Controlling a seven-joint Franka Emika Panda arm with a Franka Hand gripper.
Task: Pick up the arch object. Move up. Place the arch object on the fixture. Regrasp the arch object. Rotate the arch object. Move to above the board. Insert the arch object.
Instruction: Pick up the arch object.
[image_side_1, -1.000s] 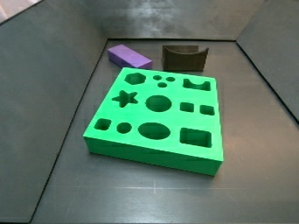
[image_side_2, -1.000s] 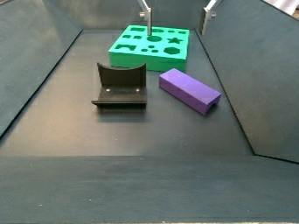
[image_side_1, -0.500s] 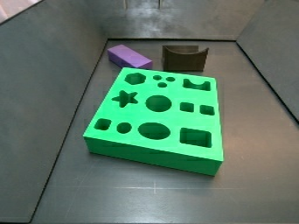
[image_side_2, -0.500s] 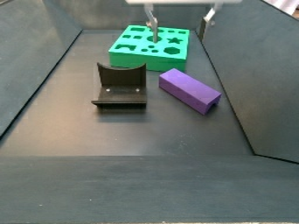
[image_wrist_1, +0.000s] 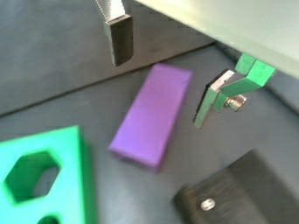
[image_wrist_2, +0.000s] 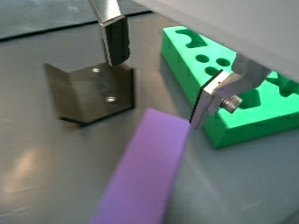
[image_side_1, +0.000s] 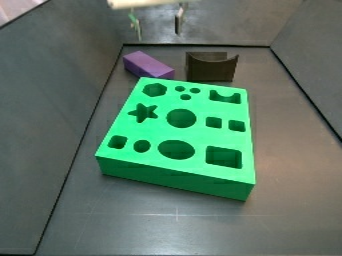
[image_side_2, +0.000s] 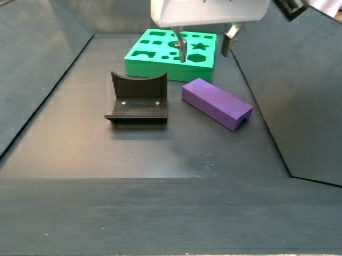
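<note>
My pincer (image_wrist_1: 163, 74) hangs above the arch (image_wrist_1: 153, 115), plates spread apart with nothing between them. The arch lies flat on the floor between the fixture (image_side_2: 136, 97) and the wall, near the board (image_side_2: 171, 54).

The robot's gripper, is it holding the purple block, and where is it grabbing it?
No, nothing is held. The gripper hangs open above the arch object, which lies on the floor, its fingers apart and touching nothing.

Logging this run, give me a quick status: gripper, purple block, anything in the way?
Gripper open, empty, hovering above the purple block. Block flat on the floor, between the fixture and the wall. Green board untouched. Nothing blocking the grasp.
</note>
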